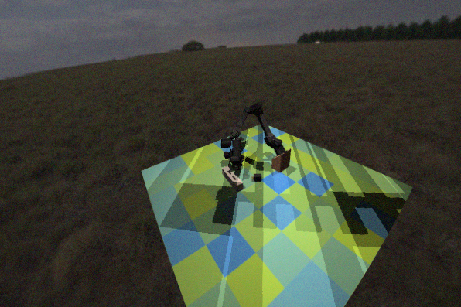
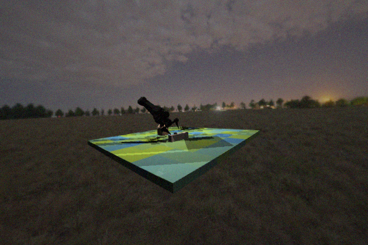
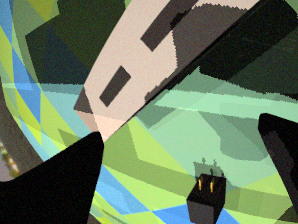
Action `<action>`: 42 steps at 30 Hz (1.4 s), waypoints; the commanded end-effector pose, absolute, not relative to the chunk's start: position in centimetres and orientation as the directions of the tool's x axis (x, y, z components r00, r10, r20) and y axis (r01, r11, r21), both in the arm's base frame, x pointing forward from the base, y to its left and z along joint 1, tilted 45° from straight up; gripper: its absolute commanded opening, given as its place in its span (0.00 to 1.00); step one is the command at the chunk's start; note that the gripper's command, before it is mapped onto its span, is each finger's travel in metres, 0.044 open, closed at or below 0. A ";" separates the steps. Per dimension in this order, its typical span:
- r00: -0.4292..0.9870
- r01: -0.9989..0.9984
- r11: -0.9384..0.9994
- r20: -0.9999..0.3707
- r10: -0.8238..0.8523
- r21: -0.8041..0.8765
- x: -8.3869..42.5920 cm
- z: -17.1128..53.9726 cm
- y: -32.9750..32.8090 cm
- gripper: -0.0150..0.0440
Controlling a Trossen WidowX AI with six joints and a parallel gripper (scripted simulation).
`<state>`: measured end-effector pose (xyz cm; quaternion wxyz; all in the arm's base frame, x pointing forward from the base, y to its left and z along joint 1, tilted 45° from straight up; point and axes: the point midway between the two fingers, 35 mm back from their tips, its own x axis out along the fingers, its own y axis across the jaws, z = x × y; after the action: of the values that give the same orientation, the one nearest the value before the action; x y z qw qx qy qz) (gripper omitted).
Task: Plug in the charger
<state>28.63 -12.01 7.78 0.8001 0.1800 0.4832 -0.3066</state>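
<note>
One patchwork table [image 1: 247, 278] [image 2: 173, 169] in green, yellow and blue stands on dim grassland under cloud. Charger [image 1: 257, 178] [image 3: 206, 204]: black block, two gold prongs, on the tabletop near the pale power strip [image 1: 232, 179] [image 2: 178, 136] [image 3: 122, 65], apart from it. Brown panel [image 1: 281, 161] near the arm's foot. Gripper [image 3: 182, 131] wide, holding nothing.
</note>
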 end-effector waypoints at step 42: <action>-0.065 0.695 0.524 -0.769 -0.636 -0.492 21.6 0.6 -3.6 1.00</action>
<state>22.10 -3.93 0.75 0.6837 0.0478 0.5524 -0.4743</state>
